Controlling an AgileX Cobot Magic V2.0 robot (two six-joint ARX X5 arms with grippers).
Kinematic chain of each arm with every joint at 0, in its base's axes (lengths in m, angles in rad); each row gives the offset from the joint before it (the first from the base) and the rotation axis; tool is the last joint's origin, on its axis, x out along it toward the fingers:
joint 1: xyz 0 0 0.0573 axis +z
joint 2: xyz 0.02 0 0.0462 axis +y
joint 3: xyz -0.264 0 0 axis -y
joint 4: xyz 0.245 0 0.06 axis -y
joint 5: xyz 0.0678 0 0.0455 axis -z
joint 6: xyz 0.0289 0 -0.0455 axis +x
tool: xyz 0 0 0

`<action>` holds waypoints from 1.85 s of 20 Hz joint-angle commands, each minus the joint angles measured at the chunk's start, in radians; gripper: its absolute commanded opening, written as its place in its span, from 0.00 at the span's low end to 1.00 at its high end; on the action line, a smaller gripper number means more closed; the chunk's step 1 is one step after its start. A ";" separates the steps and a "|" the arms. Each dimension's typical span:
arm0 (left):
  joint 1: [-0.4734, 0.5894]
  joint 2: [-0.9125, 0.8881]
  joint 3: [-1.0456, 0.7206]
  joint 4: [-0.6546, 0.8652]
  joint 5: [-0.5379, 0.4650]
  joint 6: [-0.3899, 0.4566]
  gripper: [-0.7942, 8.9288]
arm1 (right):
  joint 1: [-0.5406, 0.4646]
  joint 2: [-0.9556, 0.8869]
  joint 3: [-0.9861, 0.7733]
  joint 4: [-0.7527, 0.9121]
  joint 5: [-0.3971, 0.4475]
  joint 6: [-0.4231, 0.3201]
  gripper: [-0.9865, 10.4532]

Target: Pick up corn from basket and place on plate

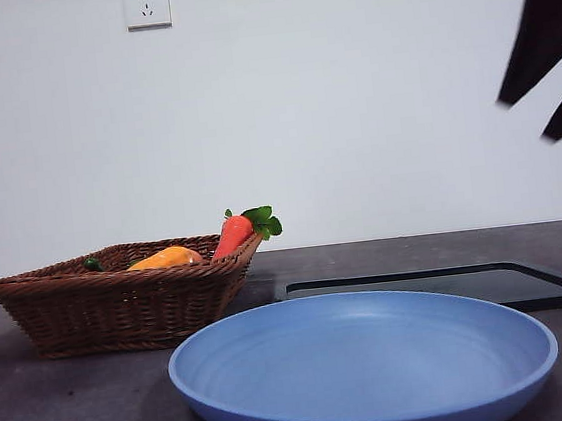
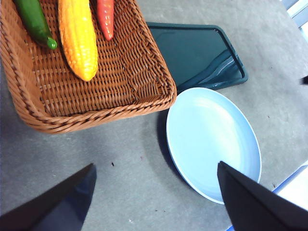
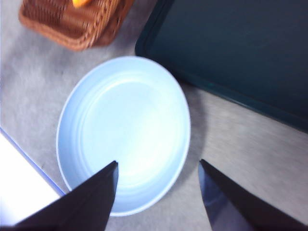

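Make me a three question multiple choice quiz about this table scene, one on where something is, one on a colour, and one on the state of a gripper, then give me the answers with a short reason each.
1. Where is the corn?
A. On the plate
B. In the basket
C. On the black tray

2. What colour is the plate?
A. Light blue
B. Red
C. Green

3. How do the right gripper's fingers stand?
A. Shut on the corn
B. Shut on the carrot
C. Open, holding nothing

Answers:
1. B, since the corn lies in the basket between the green vegetable and the carrot.
2. A, since all three views show the plate as light blue and bare.
3. C, since the right wrist view shows the fingers spread apart above the plate with nothing between them.
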 commanded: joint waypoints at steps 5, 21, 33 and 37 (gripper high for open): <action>-0.002 0.005 0.015 0.008 0.004 -0.006 0.50 | 0.071 0.244 0.014 0.099 0.030 0.014 0.33; -0.002 0.005 0.015 0.011 0.004 -0.006 0.50 | 0.127 0.505 0.014 0.229 0.031 0.006 0.18; -0.017 0.049 0.051 0.079 -0.053 -0.020 0.50 | 0.126 0.452 0.017 0.227 0.026 0.056 0.09; -0.085 0.190 0.180 0.082 -0.199 0.001 0.50 | 0.125 0.309 0.030 0.166 0.022 0.077 0.09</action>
